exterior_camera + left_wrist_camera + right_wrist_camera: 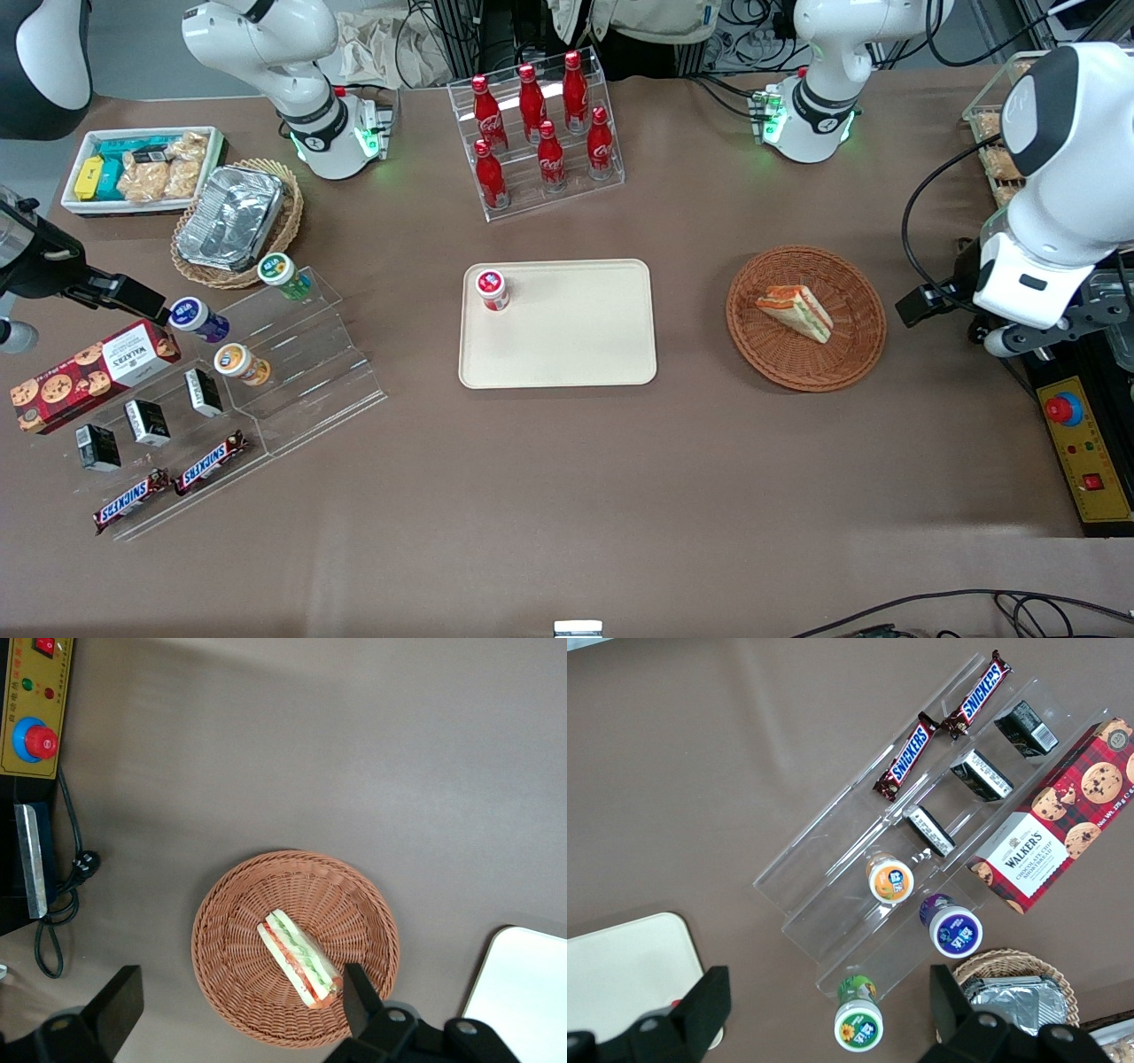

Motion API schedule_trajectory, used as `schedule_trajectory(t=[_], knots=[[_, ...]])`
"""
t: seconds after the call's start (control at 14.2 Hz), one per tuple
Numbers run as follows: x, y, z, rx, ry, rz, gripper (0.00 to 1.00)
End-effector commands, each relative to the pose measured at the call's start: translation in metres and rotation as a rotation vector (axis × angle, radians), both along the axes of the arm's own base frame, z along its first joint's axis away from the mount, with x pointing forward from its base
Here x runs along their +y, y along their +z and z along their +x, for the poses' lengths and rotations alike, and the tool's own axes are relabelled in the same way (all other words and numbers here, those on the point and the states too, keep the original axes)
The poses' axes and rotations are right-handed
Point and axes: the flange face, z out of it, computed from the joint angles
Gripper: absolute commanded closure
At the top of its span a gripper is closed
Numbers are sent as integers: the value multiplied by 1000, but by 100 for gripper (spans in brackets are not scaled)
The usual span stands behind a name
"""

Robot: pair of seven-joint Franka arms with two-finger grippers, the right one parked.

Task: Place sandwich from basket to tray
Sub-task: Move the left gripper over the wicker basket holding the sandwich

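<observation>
Over at the working arm's end of the table, the gripper hangs high with its fingers spread wide and nothing between them. Sandwich lies flat in the round brown basket, well apart from the tray. My read: come straight down, square the fingers across the wedge's long sides, and close gently on the soft bread. On the tray, a small red-capped pot sits in one corner; aim for the bare middle.
</observation>
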Motion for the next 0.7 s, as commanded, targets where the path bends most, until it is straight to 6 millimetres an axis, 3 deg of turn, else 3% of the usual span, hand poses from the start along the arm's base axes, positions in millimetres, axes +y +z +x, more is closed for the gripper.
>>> schedule_trajectory(t=[0.0,0.21,0.42,0.49,0.63], knots=[[0,10,-4,-2,5,7,0],[0,13,-4,-8,0,19,0],[2,13,-20,55,-9,68,0],[1,15,-31,65,-10,84,0],[1,-1,-63,58,-17,99,0]])
